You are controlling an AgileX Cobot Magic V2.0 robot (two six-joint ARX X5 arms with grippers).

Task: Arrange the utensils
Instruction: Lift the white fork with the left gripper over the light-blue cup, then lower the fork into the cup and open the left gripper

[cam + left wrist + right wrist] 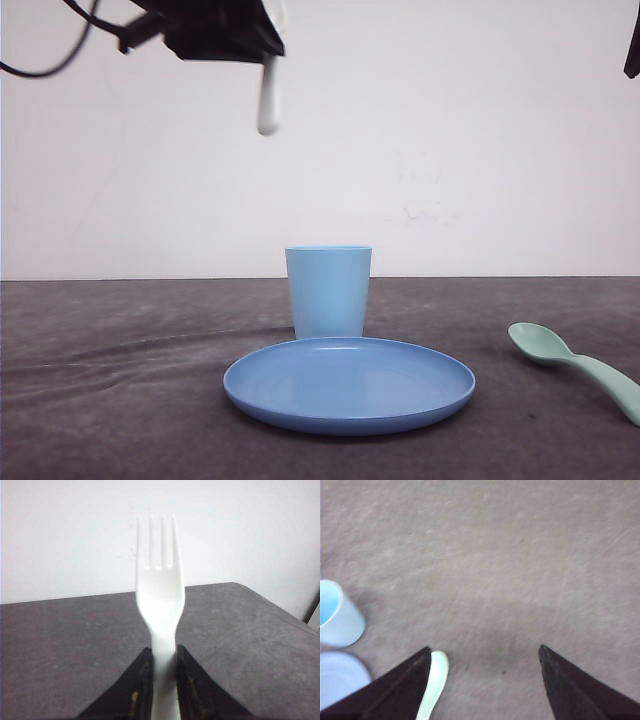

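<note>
Left gripper (164, 672) is clamped on the white fork (160, 595), held high above the table (110, 400). Right gripper (485, 652) hangs spread wide, holding nothing. The green spoon (575, 368) lies to the right on the table, apart from plate (350, 385) and cup (328, 292).

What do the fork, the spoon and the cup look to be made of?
The fork looks like white plastic: thin, smooth, one moulded piece. The spoon seems mint-green plastic with a matte finish and soft rounded edges. The cup appears to be light blue plastic, uniform in colour with a faint sheen.
</note>
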